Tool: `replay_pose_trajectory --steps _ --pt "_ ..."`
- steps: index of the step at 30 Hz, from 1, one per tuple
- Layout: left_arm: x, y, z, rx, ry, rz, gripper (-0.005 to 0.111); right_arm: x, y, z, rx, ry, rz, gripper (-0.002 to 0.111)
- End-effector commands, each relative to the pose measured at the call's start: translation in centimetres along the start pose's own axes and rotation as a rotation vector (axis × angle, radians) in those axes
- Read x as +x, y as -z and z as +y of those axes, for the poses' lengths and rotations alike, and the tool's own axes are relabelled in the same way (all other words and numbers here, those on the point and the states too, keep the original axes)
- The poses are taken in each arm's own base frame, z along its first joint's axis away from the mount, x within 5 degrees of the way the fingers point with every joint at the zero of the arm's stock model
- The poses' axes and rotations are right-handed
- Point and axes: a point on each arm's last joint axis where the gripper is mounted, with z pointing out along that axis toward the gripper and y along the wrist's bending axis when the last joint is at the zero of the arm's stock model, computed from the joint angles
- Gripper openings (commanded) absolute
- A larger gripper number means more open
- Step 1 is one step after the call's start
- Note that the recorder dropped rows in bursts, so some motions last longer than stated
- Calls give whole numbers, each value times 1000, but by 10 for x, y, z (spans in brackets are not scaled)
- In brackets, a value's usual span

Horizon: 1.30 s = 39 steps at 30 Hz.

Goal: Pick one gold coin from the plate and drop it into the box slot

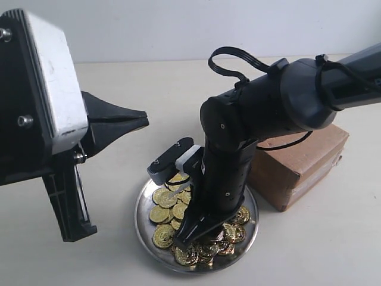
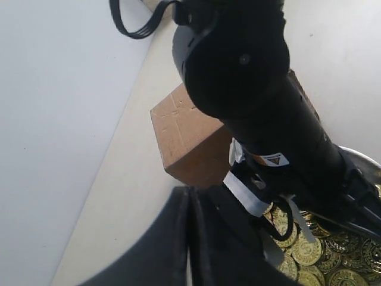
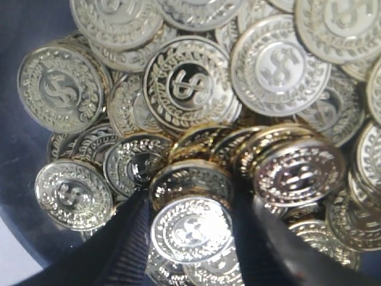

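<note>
Plate (image 1: 140, 208): round silver metal dish with a raised rim, on the pale table (image 1: 149, 83), lower centre of the exterior view. Contents: a heap of gold coins (image 1: 162, 213), overlapping and stacked, each stamped with a dollar sign inside a wreath. The coins cover most of the dish. A bare strip of plate shows along the left edge of the right wrist view.

Box (image 1: 303, 161): brown cardboard with scuffed faces, standing on the table just beside the plate's upper right rim, centre right of the exterior view. The arm covers much of its top. The box slot cannot be made out in any view, and no contents are visible.

Right gripper (image 1: 186, 237): pointing down into the plate, its tip among the coins at the lower middle of the heap. In the right wrist view its two black fingers (image 3: 128, 250) rise from the bottom edge of the frame.

Gold coin (image 3: 190, 231): lies face up between those fingers, bottom centre of that view, on top of other coins. The fingers are closed in to one coin's width, and their inner faces meet its rim on both sides. Whether the coin is lifted off the heap cannot be told.

Left gripper (image 1: 144, 118): upper left of the exterior view, above the table, well apart from the plate and pointing right. Its fingers are pressed together with only a thin seam between them, and nothing is held.
</note>
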Motion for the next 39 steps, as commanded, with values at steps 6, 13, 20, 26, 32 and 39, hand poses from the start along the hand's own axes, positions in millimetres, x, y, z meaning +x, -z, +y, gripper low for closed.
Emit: replay_pose_trajectory --steps 6,13,20,26,32,39 --pt "-1 2 1 -11 -7 -17 0 7 34 4 17 42 -67 40" --pt "7 2 -2 42 -431 67 0 15 67 18 -77 171 -130 40" --pt "17 2 -16 149 -689 114 0 35 112 40 -220 405 -210 40" --pt "8 3 -32 211 -811 51 22 53 145 48 -225 508 -293 40" --pt "0 7 -43 241 -968 -20 52 69 169 61 -310 616 -365 40" --pt "-10 24 -42 198 -914 -92 55 74 176 65 -336 645 -395 40"
